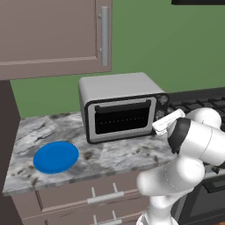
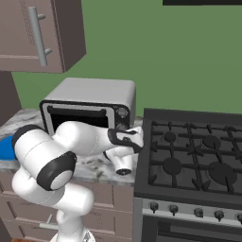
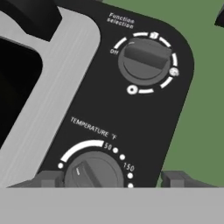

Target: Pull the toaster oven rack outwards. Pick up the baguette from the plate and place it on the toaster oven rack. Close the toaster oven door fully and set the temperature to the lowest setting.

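The pincer (image 3: 106,178) stands with its jaws spread wide, one dark tip on each side of the temperature knob (image 3: 93,172), and nothing is gripped between them; whether either tip touches the knob cannot be told. In the hand view that knob sits directly between the tips, its pale pointer mark aimed up and to the left, under a white arc and the printed word TEMPERATURE. Farther along the dark control panel (image 3: 109,109) beyond the pincer is the function knob (image 3: 144,59), ringed by white dashes, its ridge lying roughly across. Beside the panel, to the pincer's left in that view, run the silver frame and dark glass of the toaster oven door (image 3: 52,83), which is shut flat against the front.

From the left base view the toaster oven (image 1: 118,88) stands on the marbled bench (image 1: 114,154), with the white hand reaching in at its knob column on the right-hand end. Through the door's window (image 1: 123,118) a dim row of pale dots is visible; what lies inside cannot be made out. The blue plate (image 1: 56,157) lies well away from the pincer, on the bench past the oven's far end, bare on top. In the right base view the black stove (image 2: 189,156) lies just beside the hand on the opposite side from the oven, and a brown wall cabinet (image 2: 40,33) hangs above.
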